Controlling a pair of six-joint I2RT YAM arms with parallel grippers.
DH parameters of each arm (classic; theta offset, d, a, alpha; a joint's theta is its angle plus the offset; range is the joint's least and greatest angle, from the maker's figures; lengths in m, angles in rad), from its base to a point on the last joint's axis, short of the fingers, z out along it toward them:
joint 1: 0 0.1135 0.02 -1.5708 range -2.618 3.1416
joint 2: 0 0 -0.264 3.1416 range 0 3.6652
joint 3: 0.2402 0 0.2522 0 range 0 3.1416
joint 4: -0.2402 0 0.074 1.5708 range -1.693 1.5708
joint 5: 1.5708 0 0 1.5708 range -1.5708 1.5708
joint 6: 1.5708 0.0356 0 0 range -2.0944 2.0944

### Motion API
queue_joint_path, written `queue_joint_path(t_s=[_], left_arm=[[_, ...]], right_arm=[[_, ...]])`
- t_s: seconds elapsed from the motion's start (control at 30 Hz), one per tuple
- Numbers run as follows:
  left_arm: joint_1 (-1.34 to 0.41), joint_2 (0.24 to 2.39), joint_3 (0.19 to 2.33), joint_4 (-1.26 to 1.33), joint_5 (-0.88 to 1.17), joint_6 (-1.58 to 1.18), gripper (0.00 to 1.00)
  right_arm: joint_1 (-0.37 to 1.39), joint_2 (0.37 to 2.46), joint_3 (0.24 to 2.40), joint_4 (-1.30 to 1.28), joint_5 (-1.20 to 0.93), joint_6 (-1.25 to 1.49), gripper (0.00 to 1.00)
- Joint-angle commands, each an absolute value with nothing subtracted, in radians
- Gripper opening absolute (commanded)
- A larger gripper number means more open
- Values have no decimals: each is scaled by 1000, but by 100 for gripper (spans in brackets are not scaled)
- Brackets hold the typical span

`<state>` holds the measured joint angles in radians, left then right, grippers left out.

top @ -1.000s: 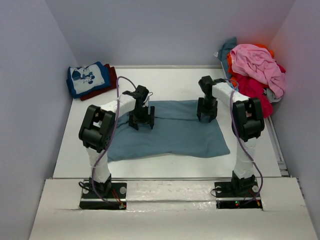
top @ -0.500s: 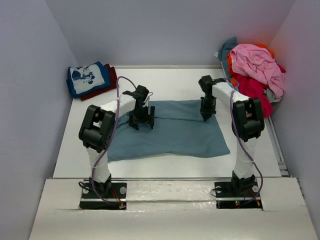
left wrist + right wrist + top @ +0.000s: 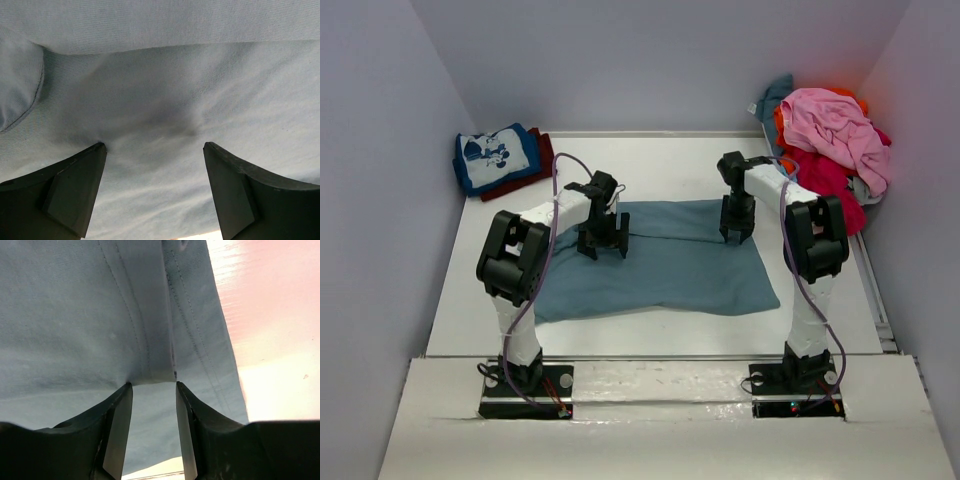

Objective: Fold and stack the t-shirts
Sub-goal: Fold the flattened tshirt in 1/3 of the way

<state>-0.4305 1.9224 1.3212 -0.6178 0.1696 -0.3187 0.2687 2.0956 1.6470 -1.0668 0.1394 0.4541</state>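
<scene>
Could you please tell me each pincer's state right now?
Left pincer: open, empty, over the slate-blue t-shirt.
Right pincer: partly open, straddling a stitched fold of it.

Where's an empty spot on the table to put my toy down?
Bare table shows behind the slate-blue t-shirt, between the folded stack and the pile of tees, and along its near edge. The far right corner is crowded.

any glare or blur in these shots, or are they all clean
Right wrist view: the table beside the slate-blue t-shirt is blown out to pinkish white. Left wrist view: sharp weave, a soft shadow ahead of the left gripper. Top view: even light, soft shadows.
</scene>
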Motion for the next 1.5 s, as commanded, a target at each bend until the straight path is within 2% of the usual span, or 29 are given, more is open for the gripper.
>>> queue_joint_path(t_s=[0.0,0.53,0.63,0.7,0.77,1.47], left_arm=[[-445,1945,1273,-594,232,-314,92],[-445,1947,1266,-594,235,-318,92],[-445,1947,1264,-594,235,-316,92],[-445,1948,1261,-592,233,-314,92],[-445,1950,1259,-594,233,-314,92],[-445,1954,1252,-588,229,-314,92]], right_arm=[[264,2105,1657,-1074,176,459,46],[245,2181,1752,-1075,190,428,44],[245,2175,1753,-1077,190,428,30],[245,2169,1743,-1074,192,429,14],[245,2166,1733,-1075,195,431,7],[175,2118,1758,-1114,278,442,7]])
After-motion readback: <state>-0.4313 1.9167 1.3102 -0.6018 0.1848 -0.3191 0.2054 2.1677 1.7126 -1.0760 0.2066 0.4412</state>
